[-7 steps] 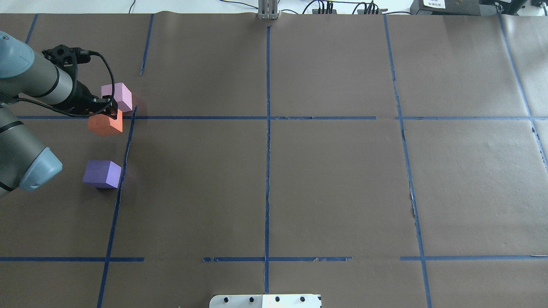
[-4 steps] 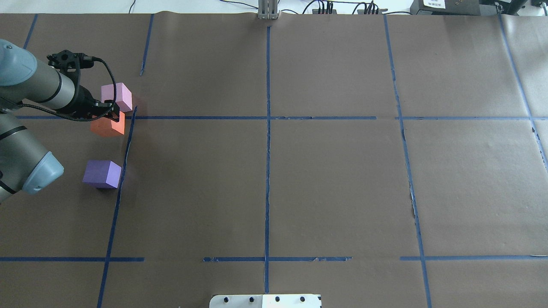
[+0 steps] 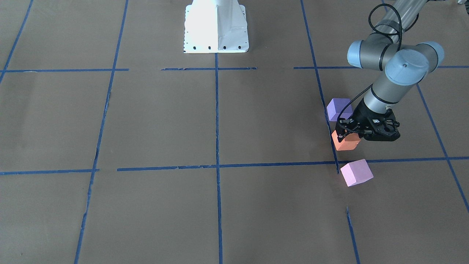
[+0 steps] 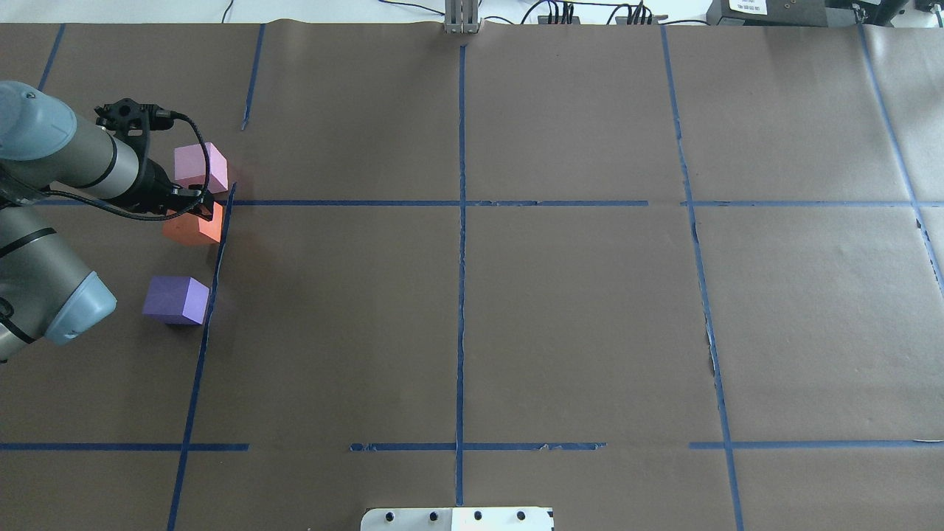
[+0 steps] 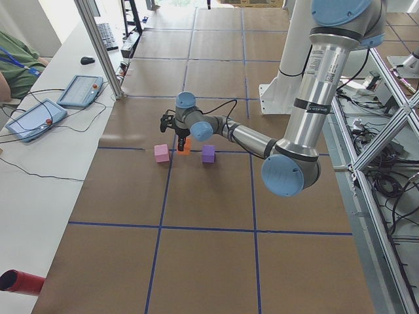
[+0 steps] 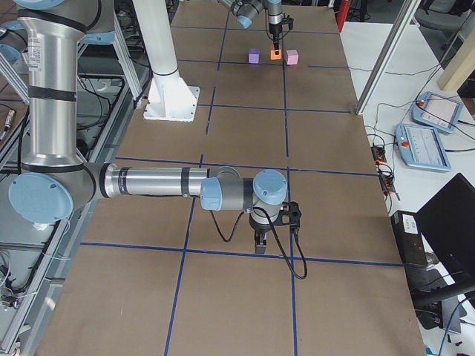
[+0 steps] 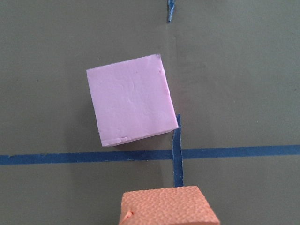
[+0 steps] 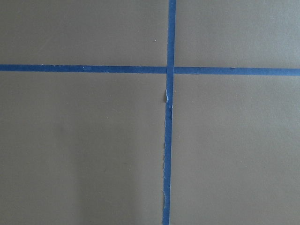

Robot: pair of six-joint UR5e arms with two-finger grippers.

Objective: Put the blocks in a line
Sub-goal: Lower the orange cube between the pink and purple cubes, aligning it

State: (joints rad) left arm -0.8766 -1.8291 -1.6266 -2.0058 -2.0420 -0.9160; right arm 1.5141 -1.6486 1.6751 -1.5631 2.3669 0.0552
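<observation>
Left fingers [image 3: 350,134]: clenched on the orange block [image 4: 193,228], which they grip from above. They point down at the surface [image 4: 575,317].
Orange block: sits between the left fingers, its top partly hidden under them in the overhead view. In the left wrist view only its top edge shows, at the bottom of the picture. The pictures do not show whether its underside touches the surface.
Pink block [image 4: 200,166]: lies on the surface just beyond the left fingers, on the side away from the robot. It is apart from the orange block and turned slightly askew. 1 of the tape lines [image 4: 461,221] runs across the gap between the 2.
Purple block [image 4: 175,299]: lies on the surface on the robot's side of the left fingers, apart from the orange block.
Order: pink, orange, purple. The held block is between the other 2, and all 3 are close beside a tape line that leads away from the robot.
Right fingers [image 6: 260,243]: well away from the 3 blocks, toward the other end of the surface, and aimed downward. The right wrist view shows only a crossing of 2 tape lines under them. They appear from the side only, so it cannot be told whether they are released or clenched.
Base plate [image 3: 215,25]: white, on the robot's side of the surface, well apart from both pairs of fingers.
</observation>
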